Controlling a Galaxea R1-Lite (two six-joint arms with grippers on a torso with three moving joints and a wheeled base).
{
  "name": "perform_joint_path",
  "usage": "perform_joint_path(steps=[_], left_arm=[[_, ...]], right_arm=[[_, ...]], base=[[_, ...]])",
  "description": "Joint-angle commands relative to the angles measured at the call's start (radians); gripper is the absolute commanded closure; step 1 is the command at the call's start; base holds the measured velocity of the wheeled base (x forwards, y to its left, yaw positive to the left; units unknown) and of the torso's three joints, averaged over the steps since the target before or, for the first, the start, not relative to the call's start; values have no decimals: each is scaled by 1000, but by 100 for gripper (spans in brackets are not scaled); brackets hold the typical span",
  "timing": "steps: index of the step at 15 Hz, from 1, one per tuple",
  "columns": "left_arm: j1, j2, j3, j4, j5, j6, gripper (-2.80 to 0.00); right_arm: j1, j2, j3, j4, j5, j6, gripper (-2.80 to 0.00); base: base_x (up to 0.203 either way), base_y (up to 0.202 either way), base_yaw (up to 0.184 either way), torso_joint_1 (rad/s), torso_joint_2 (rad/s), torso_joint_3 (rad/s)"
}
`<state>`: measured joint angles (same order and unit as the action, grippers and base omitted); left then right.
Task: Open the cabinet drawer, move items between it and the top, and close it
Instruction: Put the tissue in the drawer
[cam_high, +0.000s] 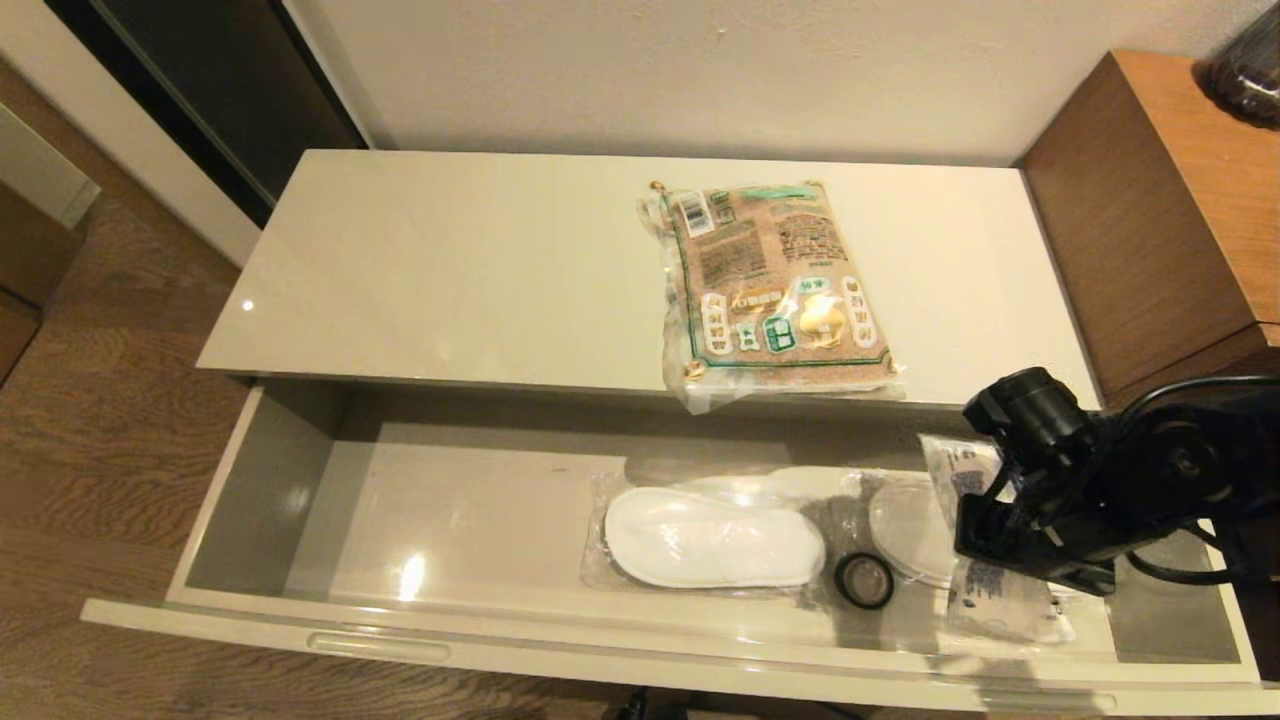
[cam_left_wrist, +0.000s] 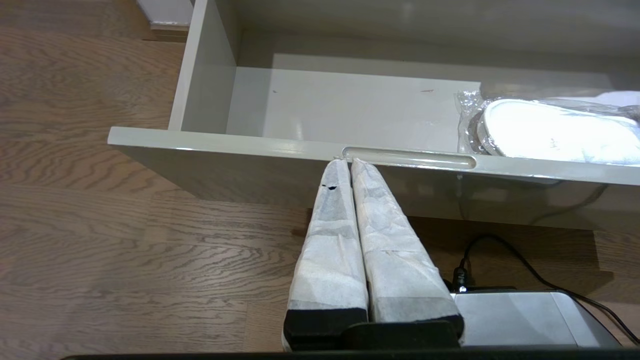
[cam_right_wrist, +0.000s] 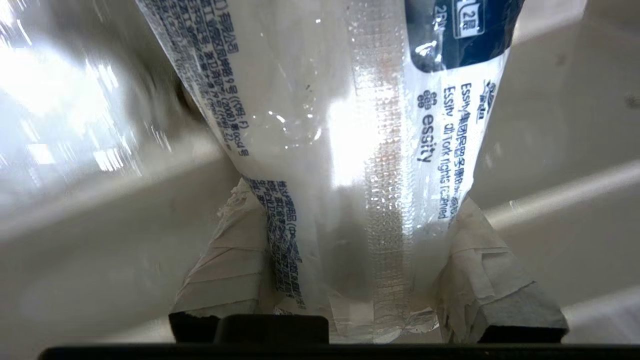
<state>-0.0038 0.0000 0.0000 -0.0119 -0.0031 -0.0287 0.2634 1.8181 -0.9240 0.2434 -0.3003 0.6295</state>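
The cabinet drawer (cam_high: 270, 480) stands pulled wide open below the glossy cream top (cam_high: 450, 270). On the top's right half lies the brown grain bag (cam_high: 770, 285). Clear-wrapped white slippers (cam_high: 710, 540) lie on the drawer floor, right of the middle. At the drawer's right end my right gripper (cam_high: 1000, 565) is shut on the white-and-blue tissue pack (cam_high: 1000, 605). In the right wrist view the pack (cam_right_wrist: 350, 125) fills the gap between both taped fingers (cam_right_wrist: 225, 265) of the gripper (cam_right_wrist: 352, 200). My left gripper (cam_left_wrist: 347, 160) is shut and empty, parked low in front of the drawer front's handle slot (cam_left_wrist: 410, 157).
A small black tape ring (cam_high: 864, 579) lies in the drawer between the slippers and the tissue pack. A taller brown wooden cabinet (cam_high: 1170, 200) adjoins the top on the right. The drawer's left half (cam_high: 450, 520) is bare. Wooden floor (cam_high: 110, 420) lies to the left.
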Motion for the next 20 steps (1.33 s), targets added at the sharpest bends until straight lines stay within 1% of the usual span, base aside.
perform_joint_path(steps=[1, 3, 5, 8, 12, 14, 15, 17, 20], left_arm=[[-1, 0, 0, 0, 0, 0, 0], [1, 0, 0, 0, 0, 0, 0], [1, 0, 0, 0, 0, 0, 0], [0, 0, 0, 0, -1, 0, 0], [1, 0, 0, 0, 0, 0, 0], [1, 0, 0, 0, -1, 0, 0], [0, 0, 0, 0, -2, 0, 0], [-1, 0, 0, 0, 0, 0, 0], [-1, 0, 0, 0, 0, 0, 0]], right_arm=[[0, 57, 10, -65, -21, 29, 0], [1, 69, 14, -78, -73, 33, 0], [6, 58, 4, -81, -161, 32, 0], [16, 79, 14, -83, -167, 26, 0], [22, 148, 54, -240, -176, 23, 0], [23, 191, 66, -269, -190, 27, 0], [23, 205, 77, -294, -192, 28, -280], [23, 214, 91, -331, -191, 24, -280], [23, 199, 96, -327, -191, 21, -280]], base=[[0, 0, 0, 0, 0, 0], [0, 0, 0, 0, 0, 0], [0, 0, 0, 0, 0, 0], [0, 0, 0, 0, 0, 0], [0, 0, 0, 0, 0, 0], [0, 0, 0, 0, 0, 0], [0, 0, 0, 0, 0, 0], [0, 0, 0, 0, 0, 0], [0, 0, 0, 0, 0, 0]])
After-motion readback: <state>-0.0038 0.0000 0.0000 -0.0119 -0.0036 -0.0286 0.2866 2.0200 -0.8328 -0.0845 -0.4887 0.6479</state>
